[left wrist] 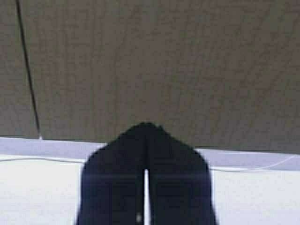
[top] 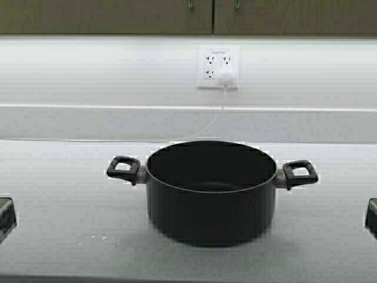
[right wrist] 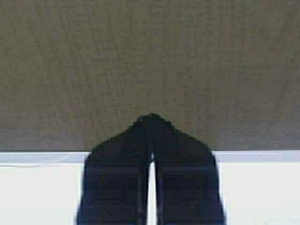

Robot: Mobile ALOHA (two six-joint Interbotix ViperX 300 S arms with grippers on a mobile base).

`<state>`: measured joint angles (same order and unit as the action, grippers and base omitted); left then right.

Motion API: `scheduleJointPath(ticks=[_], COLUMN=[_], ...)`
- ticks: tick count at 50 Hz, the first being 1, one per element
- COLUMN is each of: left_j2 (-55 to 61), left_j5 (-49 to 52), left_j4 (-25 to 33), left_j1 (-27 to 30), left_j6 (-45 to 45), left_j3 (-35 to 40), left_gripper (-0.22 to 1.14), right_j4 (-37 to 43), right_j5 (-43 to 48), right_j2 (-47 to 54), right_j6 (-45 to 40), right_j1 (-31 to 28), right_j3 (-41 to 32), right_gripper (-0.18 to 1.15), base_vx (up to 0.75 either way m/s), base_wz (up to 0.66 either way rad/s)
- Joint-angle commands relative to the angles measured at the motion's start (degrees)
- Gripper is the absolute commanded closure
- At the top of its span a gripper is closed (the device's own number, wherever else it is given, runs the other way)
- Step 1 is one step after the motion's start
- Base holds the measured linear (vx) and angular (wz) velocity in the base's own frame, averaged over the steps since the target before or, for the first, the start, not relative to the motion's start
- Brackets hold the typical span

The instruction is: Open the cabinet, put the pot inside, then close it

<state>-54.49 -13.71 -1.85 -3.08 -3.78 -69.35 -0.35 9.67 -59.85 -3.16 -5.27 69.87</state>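
Note:
The black pot (top: 211, 190) stands lidless on the white counter (top: 65, 194), its loop handles (top: 124, 169) pointing left and right. Above, the cabinet (top: 106, 16) shows only the bottom strip of its two tan doors, both closed, with the tips of the silver handles (top: 190, 5) near the middle seam. My left gripper (left wrist: 146, 129) is slightly open with nothing in it and faces a tan door (left wrist: 164, 65). My right gripper (right wrist: 151, 119) is also slightly open and empty before tan wood (right wrist: 150, 56). Both arms are raised at the sides, left (top: 5, 217) and right (top: 371, 216), apart from the pot.
A white wall outlet (top: 218, 66) with a plug sits on the backsplash behind the pot. Its thin white cable (top: 206, 128) runs down and left along the counter's back. A raised white ledge (top: 88, 121) crosses behind the counter.

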Motion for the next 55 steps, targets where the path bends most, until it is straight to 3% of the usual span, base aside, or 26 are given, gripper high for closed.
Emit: scheduleJointPath(ticks=[1, 4, 10, 20, 38, 50, 55], left_j2=[-0.79, -0.97, -2.37, -0.79, 18.37, 31.11, 36.74], left_j5=[11.25, 16.08, 17.75, 11.34, -3.78, -16.00, -20.57], left_j4=[0.18, 1.49, 2.64, 2.90, 3.16, 4.75, 7.38], left_j1=[-5.62, -9.14, -16.44, -28.04, -38.50, -42.54, -43.15], left_j6=[-0.35, -0.97, -1.23, -2.02, -1.93, -1.93, -1.67], left_j3=[2.55, 3.60, 4.92, 4.57, 6.06, 7.47, 9.49], left_gripper=[-0.06, -0.21, -0.05, -0.06, -0.06, -0.06, -0.06], right_j4=[0.00, -0.26, 0.70, 5.54, 5.62, 6.33, 11.16], right_j5=[0.97, 0.97, 0.62, -0.26, 10.81, 15.21, 18.72], right_j2=[0.70, 0.70, 0.62, 3.69, 19.07, 29.62, 33.75], right_j6=[0.00, 0.18, -0.79, -0.79, 0.53, 3.60, 8.44], right_j1=[-6.24, -8.35, -11.87, -18.98, -29.18, -30.50, -31.29], right_j3=[-1.67, -1.93, -2.72, -3.43, -5.45, -7.38, -9.49], right_gripper=[-0.09, -0.15, -0.02, -0.04, -0.04, -0.04, -0.04], base_vx=[0.03, 0.03, 0.01, 0.00, 0.00, 0.00, 0.00], base_wz=[-0.01, -0.01, 0.00, 0.00, 0.00, 0.00, 0.00])
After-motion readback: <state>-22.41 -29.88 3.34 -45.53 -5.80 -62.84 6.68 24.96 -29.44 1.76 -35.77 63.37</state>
